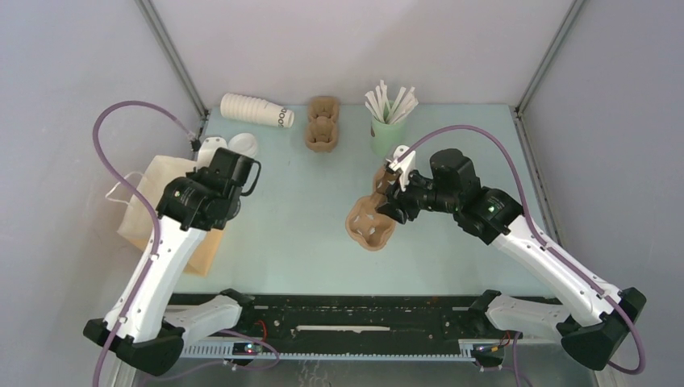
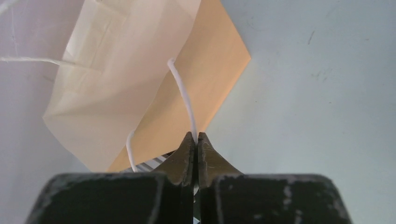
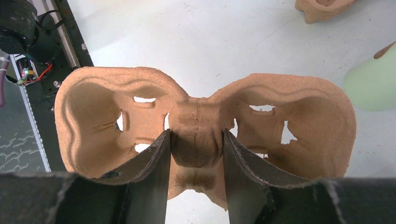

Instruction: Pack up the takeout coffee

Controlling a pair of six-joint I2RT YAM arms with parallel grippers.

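Note:
A round white lid point(image 1: 244, 145) lies at the back left, partly hidden behind my left wrist. In the left wrist view my left gripper point(image 2: 196, 135) is shut on the thin white string handle point(image 2: 183, 93) of an opened-out paper bag point(image 2: 121, 70). That bag point(image 1: 153, 211) lies at the table's left edge under my left arm. My right gripper point(image 3: 196, 133) is shut on the middle ridge of a brown pulp cup carrier point(image 3: 299, 116). It holds the carrier point(image 1: 369, 224) tilted over the table's middle.
A long stack of nested white cups point(image 1: 256, 110) lies at the back. Beside it sit more brown carriers point(image 1: 323, 123) and a pale green cup of white sticks point(image 1: 388, 129). Grey walls close in both sides, and a black rail point(image 1: 339, 310) runs along the near edge.

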